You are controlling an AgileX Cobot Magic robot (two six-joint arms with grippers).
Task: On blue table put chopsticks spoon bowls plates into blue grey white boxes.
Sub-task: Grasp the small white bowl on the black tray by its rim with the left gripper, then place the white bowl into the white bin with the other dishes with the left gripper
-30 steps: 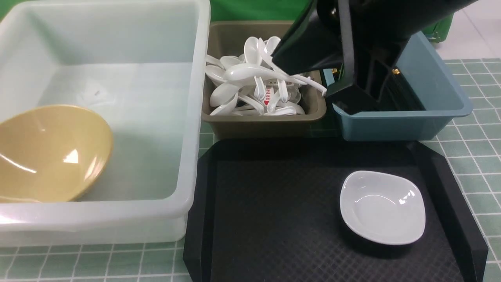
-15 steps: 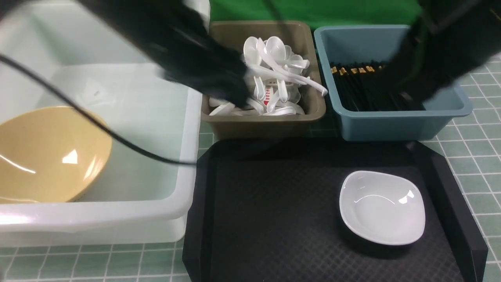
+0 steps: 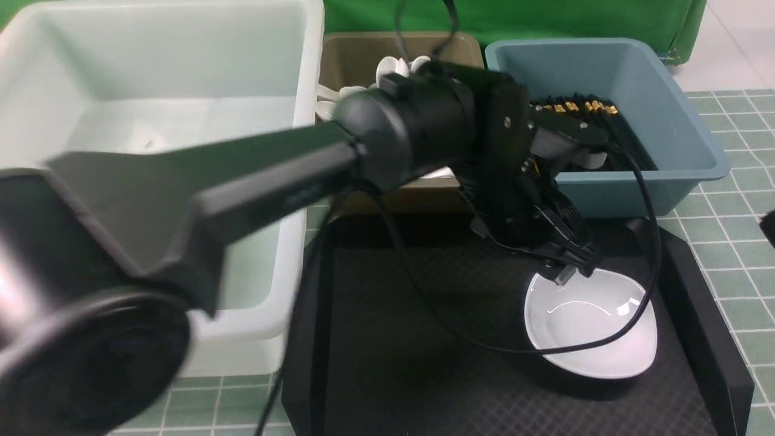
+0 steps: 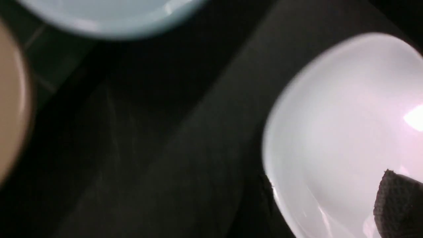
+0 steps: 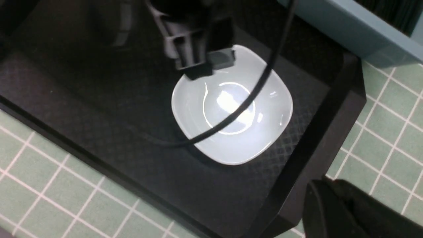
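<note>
- One dish (image 3: 605, 357) remains in view on the black tray (image 3: 387, 381), toward three o'clock of its middle in the front view; it sits upright and looks unmoved.
- The left arm (image 3: 272, 175) has just swung in over the tray, where half a second ago it was higher, over the spoons.
- The left gripper (image 3: 578, 272) is at the dish's eleven o'clock edge, jaws parted, one finger inside the rim and one outside. Nothing looks gripped; whether it touches the rim I cannot tell.
- The right arm has pulled back from the blue box; the right gripper (image 5: 330, 186) is closed, beyond the tray's edge, with nothing seen in it. So this pick seems to be the left's.
- A cable (image 3: 651, 254) loops across the dish in the front view; it could snag on a lift.
- From the dish, the white box (image 3: 200, 339) lies toward ten o'clock, probably where it should go. The grey box (image 3: 418, 197) with spoons (image 3: 387, 66) is at eleven, the blue box (image 3: 623, 197) with chopsticks (image 3: 623, 130) at twelve. Sorting looks nearly finished.
</note>
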